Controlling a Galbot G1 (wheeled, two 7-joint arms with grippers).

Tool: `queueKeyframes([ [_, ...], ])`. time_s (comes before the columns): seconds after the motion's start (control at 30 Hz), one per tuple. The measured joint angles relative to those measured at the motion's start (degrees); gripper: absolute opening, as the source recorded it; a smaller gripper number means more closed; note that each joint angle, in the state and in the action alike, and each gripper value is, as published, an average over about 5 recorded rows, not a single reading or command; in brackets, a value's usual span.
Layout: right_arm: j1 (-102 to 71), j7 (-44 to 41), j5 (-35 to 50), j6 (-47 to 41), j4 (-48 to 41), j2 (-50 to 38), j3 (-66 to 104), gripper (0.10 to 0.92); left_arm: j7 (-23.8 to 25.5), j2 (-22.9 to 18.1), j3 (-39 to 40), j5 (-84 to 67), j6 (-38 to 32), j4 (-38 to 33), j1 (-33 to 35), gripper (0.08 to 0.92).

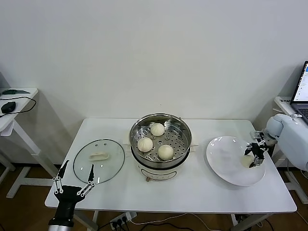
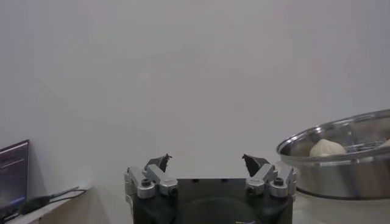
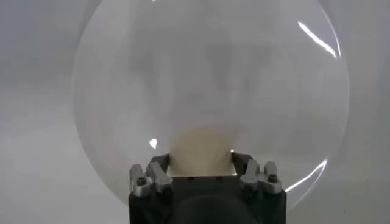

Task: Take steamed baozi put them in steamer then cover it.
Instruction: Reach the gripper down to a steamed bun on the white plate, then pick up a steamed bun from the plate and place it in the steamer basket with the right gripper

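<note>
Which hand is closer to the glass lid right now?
The left. The left hand hangs open at the table's near-left edge, just in front of the glass lid. The right hand is across the table over the white plate, around the last baozi.

Bright, even, diffuse indoor light; soft faint shadows under steamer (image 1: 160,139) and plate (image 1: 226,163). Glare streaks on plate rim in right wrist view. Left wrist view hazy, washed-out background. Head view sharp, no obvious distortion.
</note>
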Motion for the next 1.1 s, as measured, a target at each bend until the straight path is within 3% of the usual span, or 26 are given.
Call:
queueKeyframes([
  [0.4, 8.2, -6.6, 2.8, -0.7, 5.3, -1.8, -2.9, 0.668, -0.1, 0.2, 0.4, -0.1, 0.1, -0.1, -0.5, 0.823],
  [0.77, 26.7, -13.0, 15.9, -5.2, 15.5, 2.1, -16.0, 0.662, -0.2, 0.2, 0.4, -0.1, 0.2, -0.5, -0.5, 0.823],
  [1.1, 35.7, -12.0, 26.2, -10.2, 23.1, 9.5, -26.2, 0.654, -0.3, 0.1, 0.3, -0.1, 0.2, -0.7, -0.8, 0.823],
])
